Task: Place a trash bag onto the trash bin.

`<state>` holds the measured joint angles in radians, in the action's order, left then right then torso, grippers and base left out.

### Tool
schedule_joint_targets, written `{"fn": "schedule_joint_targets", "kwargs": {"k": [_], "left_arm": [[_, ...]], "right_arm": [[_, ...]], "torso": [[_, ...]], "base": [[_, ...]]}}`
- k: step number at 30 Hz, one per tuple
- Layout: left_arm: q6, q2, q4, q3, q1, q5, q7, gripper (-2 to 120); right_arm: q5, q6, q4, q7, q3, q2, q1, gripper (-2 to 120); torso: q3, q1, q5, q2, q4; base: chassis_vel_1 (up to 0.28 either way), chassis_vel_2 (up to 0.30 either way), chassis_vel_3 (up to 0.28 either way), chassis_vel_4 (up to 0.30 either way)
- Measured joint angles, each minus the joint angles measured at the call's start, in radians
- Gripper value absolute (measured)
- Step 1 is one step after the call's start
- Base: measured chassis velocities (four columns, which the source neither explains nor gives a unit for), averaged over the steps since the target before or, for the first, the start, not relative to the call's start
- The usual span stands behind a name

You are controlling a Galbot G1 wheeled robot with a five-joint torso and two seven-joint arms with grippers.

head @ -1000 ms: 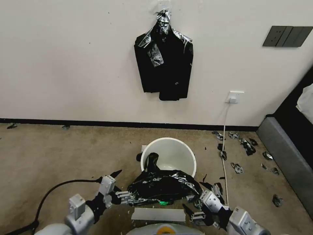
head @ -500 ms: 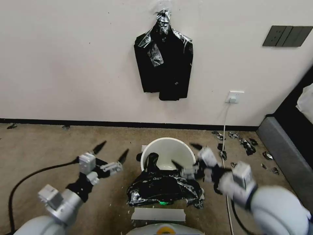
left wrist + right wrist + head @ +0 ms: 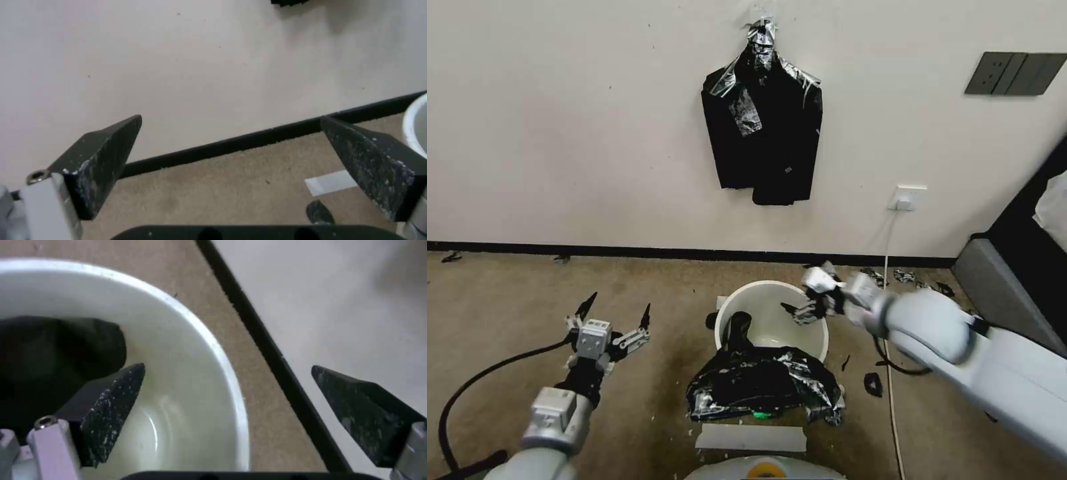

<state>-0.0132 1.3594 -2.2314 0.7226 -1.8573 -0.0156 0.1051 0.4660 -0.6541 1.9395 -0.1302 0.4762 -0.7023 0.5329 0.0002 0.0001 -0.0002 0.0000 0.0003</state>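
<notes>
The trash bag [image 3: 764,387] lies crumpled over the near rim of the trash bin [image 3: 774,297], most of it slumped outside onto the carpet [image 3: 507,313], with one dark tongue hanging down inside the near wall; neither claw has hold of it. The left gripper [image 3: 616,310] hangs over bare carpet well to the left of the bin, its two black wedge fingers [image 3: 104,160] spread wide with nothing between them. The right gripper [image 3: 804,301] is above the bin's far right rim, its jaws likewise wide apart and empty, one finger [image 3: 113,406] over the bin's hollow and the other beyond the rim toward the wall. To seat the bag well, I judge each claw should take a single layer at the bag's mouth on opposite sides, pull the opening taut and wider than the rim, then lower it so the edge folds over the outside all round; pinching several layers would keep the mouth closed. The film is thin, glossy and crinkly with silvery glints, likely slippery and quick to collapse. The bin is smooth cream plastic, round, with a plain rolled rim that gives the bag little to catch on.
</notes>
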Motion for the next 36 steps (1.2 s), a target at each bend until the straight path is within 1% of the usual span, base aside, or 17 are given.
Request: {"fn": "schedule_joint_targets", "kwargs": {"k": [1, 2, 5, 10, 12, 13, 16, 19, 20, 22, 23, 24, 26, 28, 29, 31, 36], "left_arm": [[-0.024, -0.002, 0.010, 0.007, -0.003, 0.000, 0.015, 100], [-0.024, -0.002, 0.010, 0.007, -0.003, 0.000, 0.015, 100], [-0.065, -0.005, 0.035, 0.012, -0.009, 0.003, 0.042, 100], [-0.069, 0.009, 0.038, 0.000, -0.015, 0.008, 0.048, 100], [-0.069, 0.020, 0.045, -0.019, -0.015, 0.020, 0.049, 100], [-0.069, 0.030, 0.047, -0.029, -0.015, 0.027, 0.049, 100], [-0.069, 0.035, 0.048, -0.035, -0.016, 0.029, 0.049, 100], [-0.068, 0.040, 0.049, -0.042, -0.016, 0.036, 0.050, 100], [-0.068, 0.040, 0.049, -0.042, -0.016, 0.036, 0.050, 100], [-0.067, 0.042, 0.050, -0.044, -0.015, 0.037, 0.050, 100], [-0.067, 0.042, 0.050, -0.044, -0.015, 0.037, 0.050, 100], [-0.067, 0.043, 0.051, -0.044, -0.015, 0.037, 0.050, 100], [-0.067, 0.044, 0.051, -0.045, -0.016, 0.038, 0.050, 100], [-0.066, 0.047, 0.052, -0.047, -0.018, 0.039, 0.050, 100], [-0.066, 0.047, 0.052, -0.047, -0.018, 0.039, 0.050, 100], [-0.066, 0.048, 0.052, -0.049, -0.019, 0.039, 0.049, 100], [-0.066, 0.048, 0.056, -0.051, -0.018, 0.039, 0.049, 100]], "right_arm": [[0.002, -0.011, -0.039, -0.012, 0.059, -0.022, -0.052, 100], [0.002, -0.011, -0.039, -0.012, 0.059, -0.022, -0.052, 100], [0.013, -0.030, -0.148, -0.036, 0.186, -0.077, -0.160, 100], [0.047, -0.043, -0.217, -0.046, 0.255, -0.121, -0.226, 100], [0.067, -0.048, -0.252, -0.048, 0.300, -0.134, -0.270, 92], [0.072, -0.050, -0.266, -0.052, 0.319, -0.136, -0.285, 85], [0.073, -0.051, -0.271, -0.054, 0.330, -0.135, -0.294, 78], [0.073, -0.051, -0.273, -0.056, 0.340, -0.133, -0.302, 61], [0.073, -0.051, -0.273, -0.056, 0.340, -0.133, -0.302, 61], [0.075, -0.051, -0.273, -0.058, 0.344, -0.133, -0.307, 52], [0.075, -0.051, -0.273, -0.058, 0.344, -0.133, -0.307, 52], [0.075, -0.051, -0.274, -0.059, 0.347, -0.133, -0.310, 45], [0.075, -0.051, -0.277, -0.059, 0.350, -0.133, -0.312, 41], [0.076, -0.051, -0.281, -0.062, 0.353, -0.134, -0.312, 32], [0.076, -0.051, -0.281, -0.062, 0.353, -0.134, -0.312, 32], [0.080, -0.050, -0.281, -0.066, 0.356, -0.135, -0.313, 22], [0.083, -0.049, -0.280, -0.066, 0.359, -0.135, -0.315, 19]], "torso": [[0.000, 0.000, 0.0004, 0.000, -0.0003], [0.000, 0.000, 0.0004, 0.000, -0.0003], [0.000, 0.000, -0.0001, 0.000, -0.0003], [0.000, 0.000, 0.0000, 0.000, -0.0002], [0.000, 0.000, -0.0002, 0.000, -0.0003], [0.000, 0.000, 0.0003, 0.000, -0.0003], [0.000, 0.000, 0.0001, 0.000, -0.0003], [0.000, 0.000, 0.0002, 0.000, -0.0004], [0.000, 0.000, 0.0002, 0.000, -0.0004], [0.000, 0.000, 0.0002, 0.000, -0.0004], [0.000, 0.000, 0.0002, 0.000, -0.0004], [0.000, 0.000, 0.0001, 0.000, -0.0004], [0.000, 0.000, 0.0001, 0.000, -0.0004], [0.000, 0.000, 0.0001, 0.000, -0.0004], [0.000, 0.000, 0.0001, 0.000, -0.0004], [0.000, 0.000, 0.0001, 0.000, -0.0005], [0.000, 0.000, 0.0003, 0.000, -0.0004]], "base": [[0.000, 0.000, 0.000, 0.000], [0.000, 0.000, 0.000, 0.000], [0.000, 0.000, 0.000, 0.000], [0.000, 0.000, 0.000, 0.000], [0.000, 0.000, 0.000, 0.000], [0.000, 0.000, 0.000, 0.000], [0.000, 0.000, 0.000, 0.000], [0.000, 0.000, 0.000, 0.000], [0.000, 0.000, 0.000, 0.000], [0.000, 0.000, 0.000, 0.000], [0.000, 0.000, 0.000, 0.000], [0.000, 0.000, 0.000, 0.000], [0.000, 0.000, 0.000, 0.000], [0.000, 0.000, 0.000, 0.000], [0.000, 0.000, 0.000, 0.000], [0.000, 0.000, 0.000, 0.000], [0.000, 0.000, 0.000, 0.000]]}}
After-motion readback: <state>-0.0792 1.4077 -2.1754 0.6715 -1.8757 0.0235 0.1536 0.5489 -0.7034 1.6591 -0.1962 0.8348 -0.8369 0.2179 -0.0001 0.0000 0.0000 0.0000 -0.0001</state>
